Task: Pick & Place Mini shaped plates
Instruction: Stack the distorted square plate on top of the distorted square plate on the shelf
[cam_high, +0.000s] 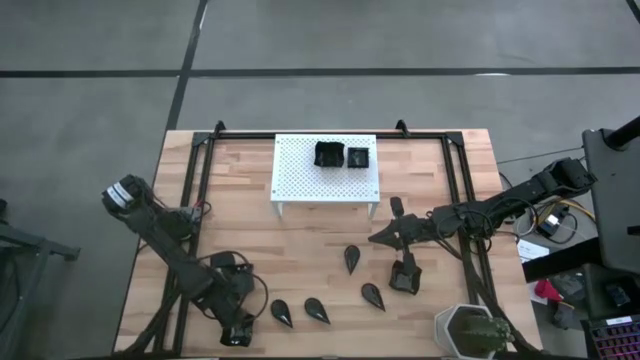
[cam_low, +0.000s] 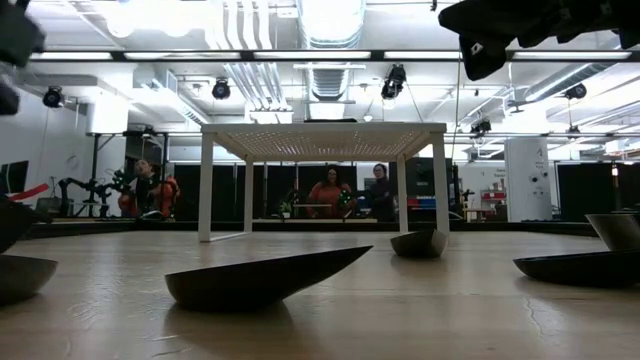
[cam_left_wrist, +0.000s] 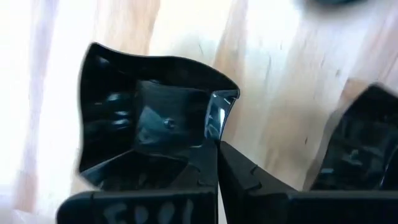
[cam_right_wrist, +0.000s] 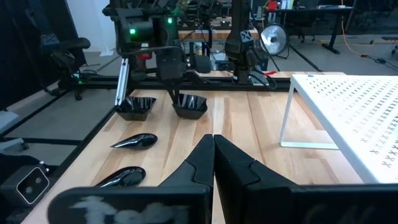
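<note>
The mini shaped plates are glossy black. Several teardrops (cam_high: 317, 310) lie flat on the wood near the table's near edge. Two squares (cam_high: 328, 153) sit on the white stand (cam_high: 300, 185). My left gripper (cam_high: 238, 326) is at the near-left and is shut on a raised-rim square plate (cam_left_wrist: 149, 124). A second square plate (cam_right_wrist: 137, 107) stands beside it. My right gripper (cam_right_wrist: 213, 146) is shut and holds nothing. It hovers right of centre, pointing toward the table's left. My left gripper pinches the square plate by its raised rim at one corner (cam_left_wrist: 219, 115), the wall standing between the two fingers (cam_left_wrist: 249, 180). The fingers come from above, pointing down. In the right wrist view the plate (cam_right_wrist: 189, 104) seems to sit level with its base on the table.
A grey-green hexagonal pot (cam_high: 468, 330) stands at the near-right corner. A dark shape (cam_high: 405, 275) sits under my right arm. The black frame rails (cam_high: 190, 200) run along the left, right and far sides. People show in the room beyond the table.
</note>
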